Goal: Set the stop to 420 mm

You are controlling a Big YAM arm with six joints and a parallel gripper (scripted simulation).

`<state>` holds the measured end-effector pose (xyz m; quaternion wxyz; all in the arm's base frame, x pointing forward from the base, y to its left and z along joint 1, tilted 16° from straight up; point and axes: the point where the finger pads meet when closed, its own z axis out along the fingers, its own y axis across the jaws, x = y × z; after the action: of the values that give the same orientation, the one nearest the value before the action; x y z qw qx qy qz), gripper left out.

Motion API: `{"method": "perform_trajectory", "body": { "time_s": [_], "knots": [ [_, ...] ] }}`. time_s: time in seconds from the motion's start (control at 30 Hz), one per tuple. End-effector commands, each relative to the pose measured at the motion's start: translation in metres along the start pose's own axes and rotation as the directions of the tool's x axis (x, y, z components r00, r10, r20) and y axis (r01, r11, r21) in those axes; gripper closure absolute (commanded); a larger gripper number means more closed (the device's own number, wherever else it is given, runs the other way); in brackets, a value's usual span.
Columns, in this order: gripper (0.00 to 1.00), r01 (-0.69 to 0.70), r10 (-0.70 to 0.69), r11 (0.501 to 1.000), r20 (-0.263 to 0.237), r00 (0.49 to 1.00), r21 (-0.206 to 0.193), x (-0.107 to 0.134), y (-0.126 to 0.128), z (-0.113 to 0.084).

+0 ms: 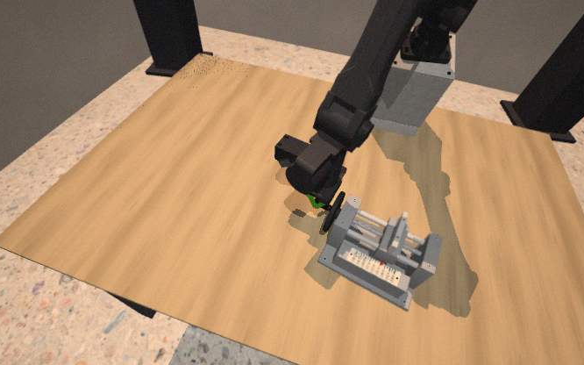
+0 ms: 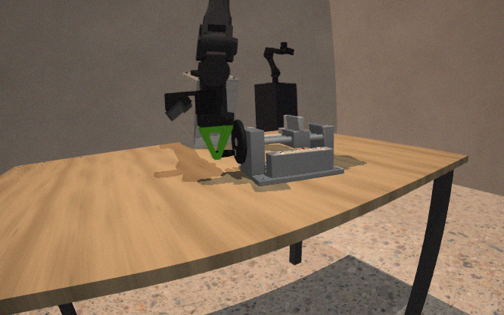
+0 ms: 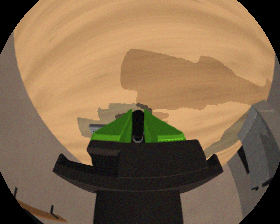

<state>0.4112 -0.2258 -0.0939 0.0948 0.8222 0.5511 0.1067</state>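
Observation:
My gripper [image 1: 316, 203] [image 2: 217, 154] [image 3: 138, 113], with green fingers, points down and is shut on the black crank handle [image 2: 227, 154] [image 3: 137, 128] of the handwheel. The black handwheel [image 1: 333, 212] [image 2: 239, 141] stands upright at the left end of the grey stop fixture [image 1: 361, 289] [image 2: 299, 165]. The handle is low on the wheel's face. The grey stop [image 1: 393, 235] [image 2: 300, 137] sits on rods between two end plates, right of the middle. A red pointer [image 1: 381, 262] [image 2: 303, 148] is over the white scale [image 1: 359, 259], right of its middle. The scale's numbers are too small to read.
The fixture stands on the wooden table [image 1: 195, 181] [image 2: 129, 219]. My arm's grey pedestal [image 1: 415, 95] [image 3: 261, 145] is at the back. Black posts [image 1: 167, 36] [image 1: 562, 76] stand behind the table's corners. Another small arm [image 2: 272, 62] on a dark box [image 2: 275, 105] is in the background.

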Motion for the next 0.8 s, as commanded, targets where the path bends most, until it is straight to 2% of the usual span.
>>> {"method": "perform_trajectory", "body": {
  "time_s": [0.0,0.47,0.7,0.77],
  "knots": [
    [0.94,0.001,-0.001,1.000,0.002,1.000,0.003,0.005,0.014,0.007],
    [0.94,0.001,-0.001,1.000,0.002,1.000,0.002,0.005,0.027,0.011],
    [0.94,0.002,-0.002,1.000,0.002,1.000,0.000,0.005,0.042,0.010],
    [0.94,0.003,-0.003,1.000,0.003,1.000,-0.013,0.005,0.047,0.010]
  ]
}}
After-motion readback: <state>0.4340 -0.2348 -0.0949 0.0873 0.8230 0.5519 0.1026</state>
